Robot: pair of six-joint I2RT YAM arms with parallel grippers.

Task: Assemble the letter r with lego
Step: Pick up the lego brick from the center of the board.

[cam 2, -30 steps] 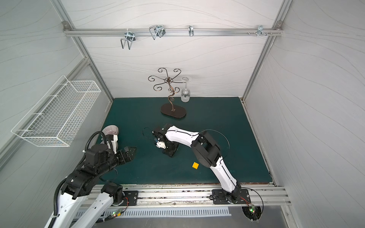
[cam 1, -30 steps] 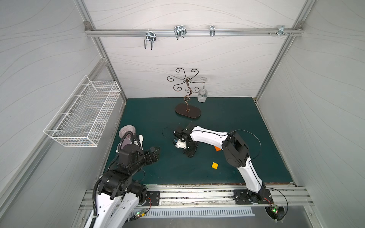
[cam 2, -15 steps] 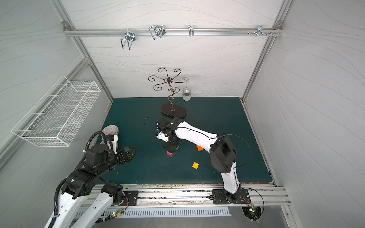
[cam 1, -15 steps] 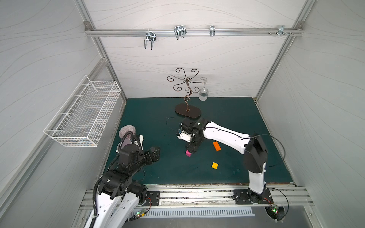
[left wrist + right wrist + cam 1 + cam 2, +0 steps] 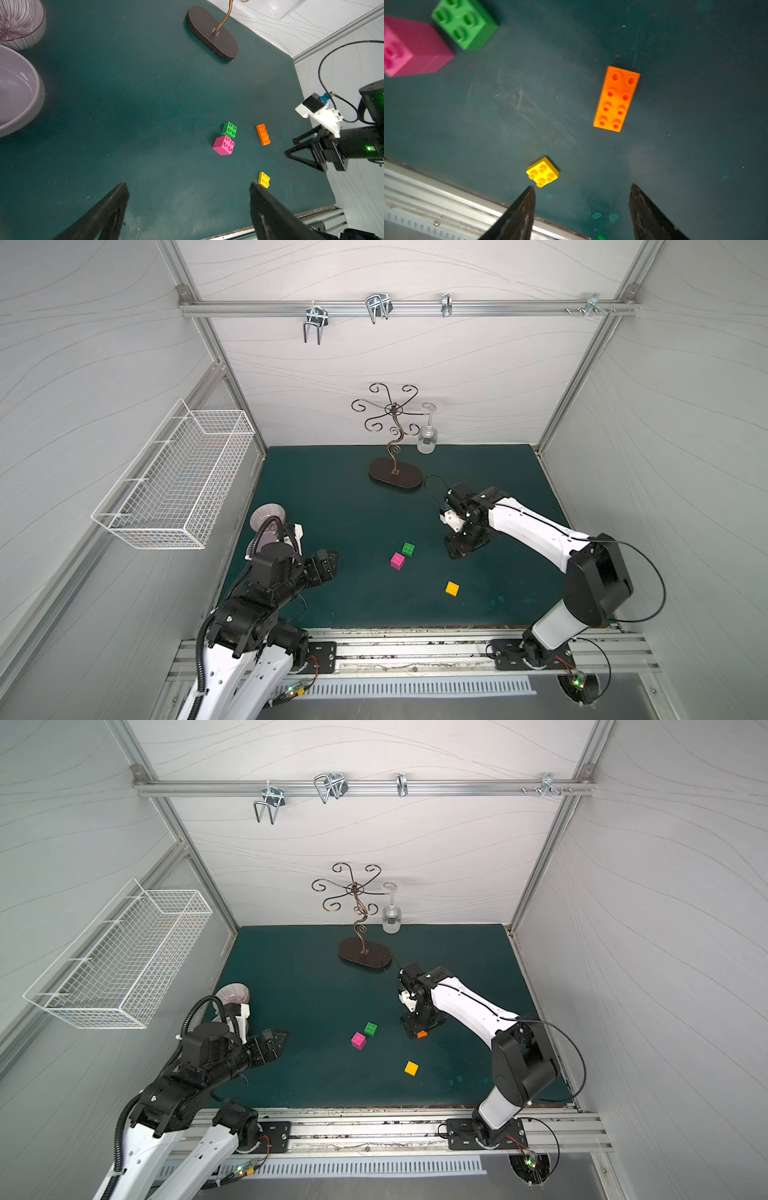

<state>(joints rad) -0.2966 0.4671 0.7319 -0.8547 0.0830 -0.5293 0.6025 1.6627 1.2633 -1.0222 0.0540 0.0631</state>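
Observation:
Loose lego lies on the green mat. A tall pink brick (image 5: 397, 561) (image 5: 223, 145) stands close beside a green one (image 5: 408, 548) (image 5: 229, 129). A yellow square (image 5: 452, 588) (image 5: 542, 172) sits nearer the front edge. The long orange brick (image 5: 616, 98) (image 5: 422, 1034) lies flat, mostly hidden in both top views by my right gripper (image 5: 582, 186) (image 5: 459, 549), which hovers above it, open and empty. My left gripper (image 5: 188, 184) (image 5: 330, 558) stays at the mat's left, open and empty. No letter r shows in any view.
Two bowls, a striped one (image 5: 20, 22) and a purple one (image 5: 16, 93), sit at the left edge beside my left arm. A scrolled metal stand (image 5: 395, 475) with a hanging glass (image 5: 427, 439) is at the back. The front rail (image 5: 425, 197) borders the mat.
My right gripper left the pink brick standing by the green one, swung right to above the orange brick, and its jaws widened. The left arm has not moved.

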